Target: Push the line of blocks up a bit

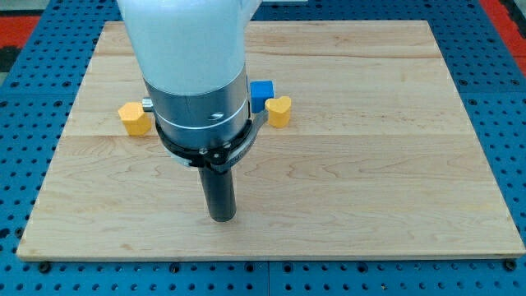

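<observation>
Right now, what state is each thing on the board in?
my tip: down at the board, below the line of blocks, touching none.
yellow block at the view's left: flat on the board, partly hidden by the arm.
blue block: flat, partly hidden by the arm.
yellow heart block: flat, right against the blue block.
wooden board: level.

A pale wooden board (370, 181) carries a yellow block (134, 118) near its left edge and, towards the middle of its upper half, a blue cube (261, 94) touching a yellow heart-shaped block (279, 110) on its right.
</observation>
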Motion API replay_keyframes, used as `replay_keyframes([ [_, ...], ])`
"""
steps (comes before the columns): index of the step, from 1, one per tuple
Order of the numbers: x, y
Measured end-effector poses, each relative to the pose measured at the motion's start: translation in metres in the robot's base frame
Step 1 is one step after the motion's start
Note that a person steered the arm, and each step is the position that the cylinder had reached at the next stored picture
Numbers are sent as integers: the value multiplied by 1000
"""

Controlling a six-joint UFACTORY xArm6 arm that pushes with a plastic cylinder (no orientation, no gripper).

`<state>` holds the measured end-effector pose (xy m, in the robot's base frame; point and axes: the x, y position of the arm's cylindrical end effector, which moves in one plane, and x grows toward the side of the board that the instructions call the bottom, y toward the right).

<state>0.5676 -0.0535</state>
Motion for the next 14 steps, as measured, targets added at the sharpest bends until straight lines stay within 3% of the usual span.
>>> replay_keyframes([
  [3,1,-7],
  [4,6,-38],
  [5,4,-107],
  [9,11,-103],
  [11,-62,-116],
  [12,-63,-15],
  [14,-137,-25],
])
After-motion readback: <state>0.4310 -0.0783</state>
